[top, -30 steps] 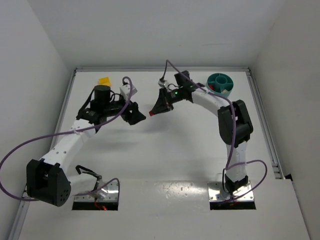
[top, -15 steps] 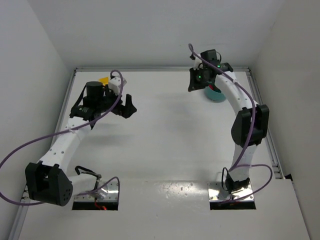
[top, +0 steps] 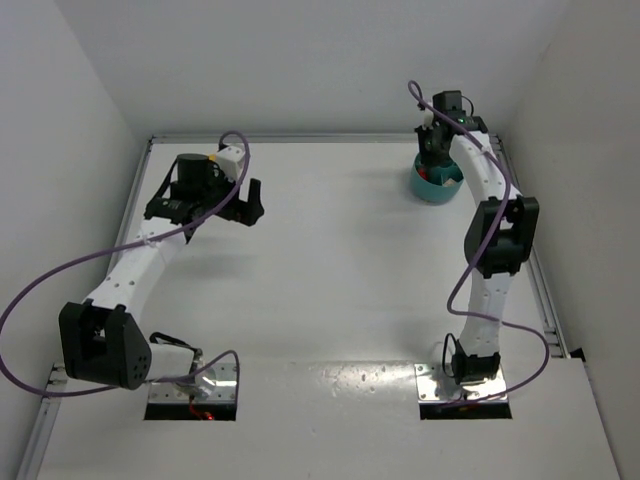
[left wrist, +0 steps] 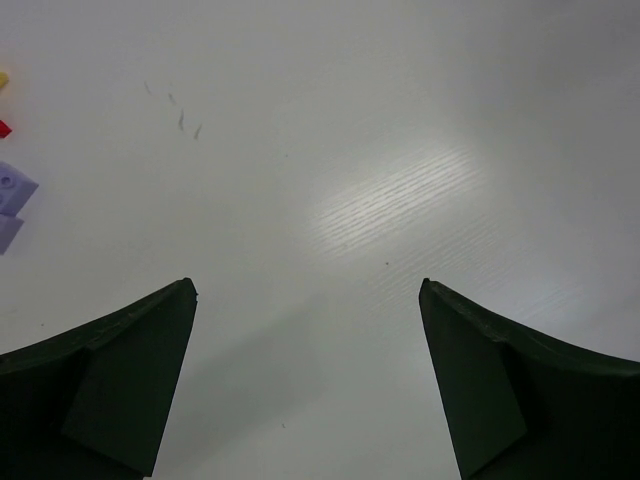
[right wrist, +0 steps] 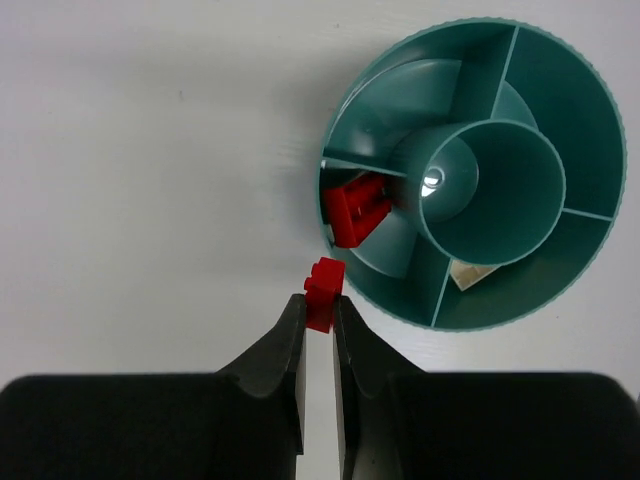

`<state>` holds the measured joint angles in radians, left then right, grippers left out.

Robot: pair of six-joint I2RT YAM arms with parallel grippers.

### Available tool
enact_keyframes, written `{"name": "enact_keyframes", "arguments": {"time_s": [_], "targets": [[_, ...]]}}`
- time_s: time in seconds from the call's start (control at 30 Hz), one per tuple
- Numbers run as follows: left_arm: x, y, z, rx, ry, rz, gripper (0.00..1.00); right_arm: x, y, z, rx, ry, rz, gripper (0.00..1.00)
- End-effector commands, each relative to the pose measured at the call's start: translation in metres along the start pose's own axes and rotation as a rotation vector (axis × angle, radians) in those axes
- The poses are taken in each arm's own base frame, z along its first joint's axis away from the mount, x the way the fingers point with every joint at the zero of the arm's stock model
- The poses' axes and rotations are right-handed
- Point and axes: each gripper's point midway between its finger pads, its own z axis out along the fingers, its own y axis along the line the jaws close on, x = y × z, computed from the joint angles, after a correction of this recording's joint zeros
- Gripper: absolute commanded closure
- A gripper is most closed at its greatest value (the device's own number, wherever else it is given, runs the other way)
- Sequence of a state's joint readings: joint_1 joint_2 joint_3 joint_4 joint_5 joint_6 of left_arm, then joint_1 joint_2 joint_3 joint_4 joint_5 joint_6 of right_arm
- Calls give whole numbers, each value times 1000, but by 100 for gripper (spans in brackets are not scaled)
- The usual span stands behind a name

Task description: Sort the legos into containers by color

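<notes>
So the right pincer (right wrist: 320, 300), clamped on a tiny red plastic brick (right wrist: 322, 285), just swung to the round teal plastic dish (right wrist: 590, 120), drop's next I'd guess; left pincer (left wrist: 308, 287) gapes empty.

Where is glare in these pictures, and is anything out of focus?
Left wrist view: streaked glare on the white table. Right wrist view: a small glint in the centre cup of the round teal plastic dish; the held red plastic brick looks sharp.

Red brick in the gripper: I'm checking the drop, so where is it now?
In the right wrist view the held red brick is pinched in the right gripper at the teal dish's lower-left rim, beside the compartment holding another red brick.
</notes>
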<state>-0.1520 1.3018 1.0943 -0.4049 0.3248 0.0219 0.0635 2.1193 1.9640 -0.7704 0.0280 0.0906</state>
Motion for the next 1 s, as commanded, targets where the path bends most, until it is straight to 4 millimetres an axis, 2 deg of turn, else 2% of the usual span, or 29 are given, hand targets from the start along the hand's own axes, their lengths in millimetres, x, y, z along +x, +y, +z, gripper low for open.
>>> {"name": "enact_keyframes", "arguments": {"time_s": [0.0, 0.3, 0.33, 0.4, 0.43, 0.6, 0.7, 0.83, 0.87, 0.9, 0.93, 0.97], "targets": [[-15, 12, -2, -73, -21, 22, 0, -21, -12, -2, 43, -45, -21, 100], [-21, 12, 0, -75, -50, 8, 0, -16, -29, 9, 116, -18, -23, 100], [-15, 22, 5, -129, -30, -36, 0, -16, -32, 9, 129, -17, -22, 98], [-20, 26, 7, -146, -23, -55, 0, -17, -32, 11, 129, -17, -22, 95], [-14, 28, 9, -156, -1, -61, 0, -17, -34, 11, 139, -16, -22, 93], [-16, 33, 11, -189, 17, -37, 0, -13, -37, 12, 158, -6, -23, 68], [-16, 40, 10, -226, 20, -37, 0, -13, -37, 12, 159, -6, -23, 57], [-15, 54, 5, -260, 23, -21, 0, -14, -29, 2, 116, -15, -23, 57], [-15, 56, 8, -260, 24, -8, 0, -24, -27, -13, 102, -50, -22, 56], [-12, 63, 8, -283, 36, -4, 0, -25, -21, -18, 69, -60, -13, 56], [-20, 67, 9, -299, 18, -1, 0, -30, -18, -26, 52, -80, -14, 56], [-21, 73, 12, -306, 24, 6, 5, -31, -8, -32, 26, -90, -24, 56]]}}
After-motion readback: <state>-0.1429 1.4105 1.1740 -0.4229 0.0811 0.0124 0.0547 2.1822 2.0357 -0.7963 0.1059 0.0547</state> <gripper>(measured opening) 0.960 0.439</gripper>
